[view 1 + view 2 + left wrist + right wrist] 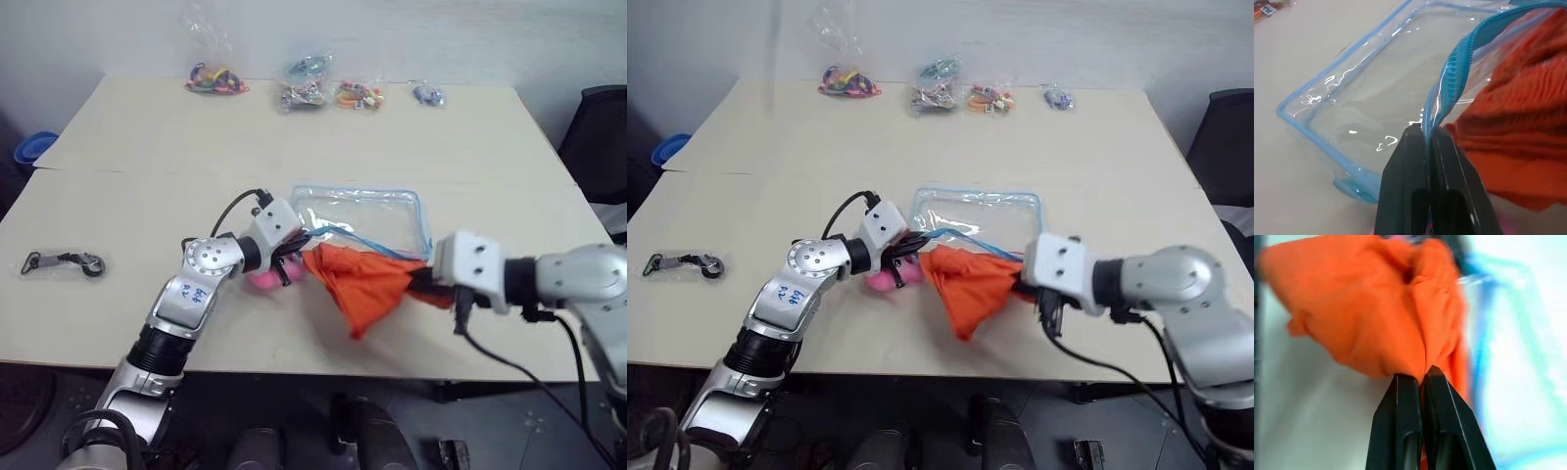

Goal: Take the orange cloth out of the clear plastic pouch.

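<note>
The clear plastic pouch (362,217) with light blue trim lies flat in the middle of the table. My left gripper (1426,131) is shut on its blue zipper edge (1457,68) at the pouch's near left corner, above a pink plush charm (263,278). The orange cloth (355,282) hangs lifted in front of the pouch, spread between both arms. My right gripper (1420,377) is shut on a bunched fold of the orange cloth (1371,318), to the right of the pouch's near edge.
Several small clear bags of colourful trinkets (306,86) line the table's far edge. A grey clip on a strap (64,262) lies at the left. A black chair (600,137) stands at the right, a blue object (37,147) beyond the left edge.
</note>
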### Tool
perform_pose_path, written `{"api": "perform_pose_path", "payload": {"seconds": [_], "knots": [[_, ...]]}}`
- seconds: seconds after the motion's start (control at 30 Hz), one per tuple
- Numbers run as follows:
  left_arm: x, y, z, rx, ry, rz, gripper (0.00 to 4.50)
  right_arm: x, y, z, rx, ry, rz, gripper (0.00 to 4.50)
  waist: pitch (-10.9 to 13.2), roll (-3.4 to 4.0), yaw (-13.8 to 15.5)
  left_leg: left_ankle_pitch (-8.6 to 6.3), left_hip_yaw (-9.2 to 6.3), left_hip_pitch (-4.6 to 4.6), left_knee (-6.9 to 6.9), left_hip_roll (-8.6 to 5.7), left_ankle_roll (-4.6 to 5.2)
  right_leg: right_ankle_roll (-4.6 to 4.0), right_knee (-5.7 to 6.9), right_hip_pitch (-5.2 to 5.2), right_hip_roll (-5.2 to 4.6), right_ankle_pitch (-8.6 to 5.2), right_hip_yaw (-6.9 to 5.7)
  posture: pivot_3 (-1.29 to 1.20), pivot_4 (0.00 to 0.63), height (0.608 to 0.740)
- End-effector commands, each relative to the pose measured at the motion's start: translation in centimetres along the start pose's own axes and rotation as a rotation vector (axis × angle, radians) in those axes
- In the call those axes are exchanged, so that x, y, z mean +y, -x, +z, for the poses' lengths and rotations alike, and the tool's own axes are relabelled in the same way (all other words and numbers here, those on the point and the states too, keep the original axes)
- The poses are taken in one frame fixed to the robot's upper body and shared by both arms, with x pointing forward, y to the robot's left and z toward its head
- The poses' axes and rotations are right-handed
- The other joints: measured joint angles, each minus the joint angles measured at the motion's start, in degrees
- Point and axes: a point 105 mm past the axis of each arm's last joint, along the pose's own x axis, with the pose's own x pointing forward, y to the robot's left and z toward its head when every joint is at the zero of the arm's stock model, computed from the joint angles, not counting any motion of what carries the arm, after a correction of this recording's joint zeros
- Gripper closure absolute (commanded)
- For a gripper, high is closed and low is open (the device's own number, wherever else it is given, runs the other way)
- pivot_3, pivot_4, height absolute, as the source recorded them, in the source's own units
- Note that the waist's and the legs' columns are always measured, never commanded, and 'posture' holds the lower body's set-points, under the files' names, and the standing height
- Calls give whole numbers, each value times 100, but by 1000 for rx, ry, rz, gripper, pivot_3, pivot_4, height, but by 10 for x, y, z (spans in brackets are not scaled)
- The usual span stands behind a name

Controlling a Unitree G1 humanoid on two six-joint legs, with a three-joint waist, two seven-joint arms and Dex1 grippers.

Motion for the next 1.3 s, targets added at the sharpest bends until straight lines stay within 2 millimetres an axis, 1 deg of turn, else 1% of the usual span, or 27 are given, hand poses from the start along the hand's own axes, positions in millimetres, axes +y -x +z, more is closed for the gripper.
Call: {"api": "perform_pose_path", "payload": {"seconds": [0.03, 0.1, 0.17, 0.2, 0.23, 0.27, 0.3, 0.33, 0.37, 0.4, 0.43, 0.47, 0.5, 0.57, 0.6, 0.63, 0.67, 0.73, 0.8, 0.83, 0.93, 1.0, 1.07, 1.13, 1.2, 1.3], "knots": [[2, 6, -14, 58, -85, -28, 4500, -47, 21, 13, -30, 157, -241, 4484, 0, 0, -15, 0, 4, 0, 0, 1, 0, 0, 0, 0, 1, 0, 2, 0, 150, 740], [1, 7, -17, 63, -90, -47, 4500, -59, 32, 19, -30, 279, -284, 4484, 0, 0, 9, 1, 7, 1, -2, -1, -1, 0, 0, -1, 0, 0, 3, 0, 150, 740], [0, 8, -16, 59, -90, -65, 4500, -74, 45, 20, -20, 327, -352, 4484, 0, 0, 17, 1, 7, 1, -4, -1, -2, 0, -2, -5, 1, 0, 1, 0, 150, 740], [-1, 9, -16, 55, -91, -80, 4500, -85, 54, 17, -2, 336, -414, 4484, 0, 0, 16, 1, 9, 1, -3, -1, -2, 0, 1, -5, 1, 0, 1, 0, 150, 740], [-4, 9, -15, 48, -92, -100, 4500, -98, 63, 13, 32, 367, -492, 4484, 0, 0, 15, 1, 10, 0, -3, -1, -1, 1, 8, -6, 0, 1, 1, 0, 150, 740], [-6, 10, -14, 44, -93, -114, 4500, -106, 70, 9, 54, 392, -540, 4484, 0, 0, 16, 1, 11, -1, -3, -1, -1, 1, 7, -4, 0, 1, 1, 0, 150, 740], [-8, 10, -13, 39, -100, -130, 4500, -118, 79, 5, 57, 380, -635, 4484, 0, 0, 16, 1, 14, -1, -3, -2, -1, 1, 7, -4, -1, 1, 2, 0, 150, 740], [-9, 10, -13, 36, -105, -138, 4500, -126, 86, -1, 54, 358, -713, 4484, 0, 0, 14, 1, 14, -1, -3, -1, -1, 1, 5, -3, -1, 1, 2, 0, 150, 740], [-10, 10, -12, 33, -108, -144, 4500, -129, 92, -12, 68, 342, -777, 4484, 0, 0, 16, 1, 16, -1, -4, 0, -1, 1, 4, -3, -1, 1, 2, 0, 150, 740], [-12, 10, -11, 30, -112, -152, 4500, -128, 94, -30, 110, 322, -805, 4484, 0, 1, 18, 2, 19, -1, -5, 0, -2, 1, 6, -3, -1, 1, 4, 0, 150, 740], [-14, 10, -10, 27, -114, -159, 4500, -122, 93, -47, 154, 305, -804, 4484, 0, 0, 19, 3, 18, 0, -6, 1, -3, 1, 6, -3, -1, 1, 3, 0, 150, 740], [-15, 10, -10, 25, -116, -165, 4500, -118, 93, -58, 183, 296, -799, 4484, 0, 0, 21, 3, 19, 0, -8, 2, -5, 1, 12, -2, 0, 1, 3, 0, 150, 740], [-18, 10, -8, 17, -122, -179, 4500, -103, 86, -81, 250, 300, -751, 4484, 0, 1, 21, 3, 19, -1, -8, 2, -5, 1, 14, -1, -1, 1, 2, 0, 150, 740], [-25, 12, -3, -2, -131, -223, 4500, -56, 70, -140, 398, 234, -609, 4484, -2, 2, 50, 3, 20, -2, -9, 1, -4, 2, 13, -3, -2, 1, 2, 0, 150, 740], [-28, 13, 0, -11, -136, -249, 4500, -34, 65, -162, 461, 218, -547, 4484, -2, 2, 56, 4, 18, -1, -11, 3, -5, 2, 9, 1, -1, 1, -4, 0, 150, 740], [-33, 17, 6, -30, -133, -289, 4500, -16, 62, -177, 481, 168, -517, 4484, -2, 3, 45, 4, 19, -1, -10, 4, -6, 2, 7, 0, -1, 1, -8, 0, 150, 740], [-37, 20, 12, -49, -124, -328, 4500, -6, 60, -185, 488, 137, -507, 4484, -2, 8, 33, 4, 18, -3, -10, 3, -6, 2, 8, -3, -1, 1, -2, 0, 150, 740], [-44, 33, 32, -116, -118, -415, 4500, 3, 59, -192, 494, 126, -502, 4484, 0, 38, -57, 4, 33, 0, -7, -1, -5, 3, -2, -4, -3, 0, 15, 0, 150, 740], [-43, 42, 46, -152, -114, -469, 4500, 3, 62, -195, 495, 112, -523, 4484, 1, 35, -114, 6, 45, 22, -6, -2, -6, 7, 2, 9, -2, 2, 32, 0, 150, 740], [-42, 45, 50, -157, -115, -481, 4500, 2, 63, -195, 494, 107, -530, 4484, 2, 36, -128, 8, 39, 34, -7, -1, -10, 7, 1, 22, 1, 2, 32, 0, 150, 740], [-32, 46, 51, -133, -132, -469, 4500, -2, 66, -195, 497, 99, -548, 4484, 2, 37, -133, 3, 35, 96, -26, 5, -20, 6, 1, 70, 20, -20, 46, 0, 150, 740], [-24, 41, 45, -98, -151, -427, 4500, -5, 69, -196, 496, 74, -562, 4484, 1, 37, -124, 3, 28, 99, -32, 6, -21, 10, 1, 72, 24, -25, 49, 0, 150, 740], [-16, 36, 37, -65, -173, -380, 4027, -9, 71, -195, 485, 50, -581, 4500, 2, 37, -121, 3, 26, 98, -36, 5, -21, 11, 2, 71, 23, -25, 48, 0, 150, 740], [-12, 32, 28, -33, -212, -341, 3599, -12, 73, -194, 467, 15, -601, 4008, 2, 37, -115, 2, 23, 96, -39, 6, -21, 11, -1, 70, 22, -25, 46, 0, 150, 740], [-11, 29, 21, -21, -255, -321, 2966, -16, 75, -190, 436, -46, -626, 3458, 2, 37, -112, 2, 21, 95, -41, 6, -21, 11, -5, 70, 22, -25, 43, 0, 150, 740], [-12, 24, 19, -30, -267, -284, 2086, -20, 77, -184, 397, -99, -635, 2469, 2, 38, -110, 2, 21, 95, -42, 6, -20, 10, -7, 70, 19, -24, 43, 0, 150, 740]]}}
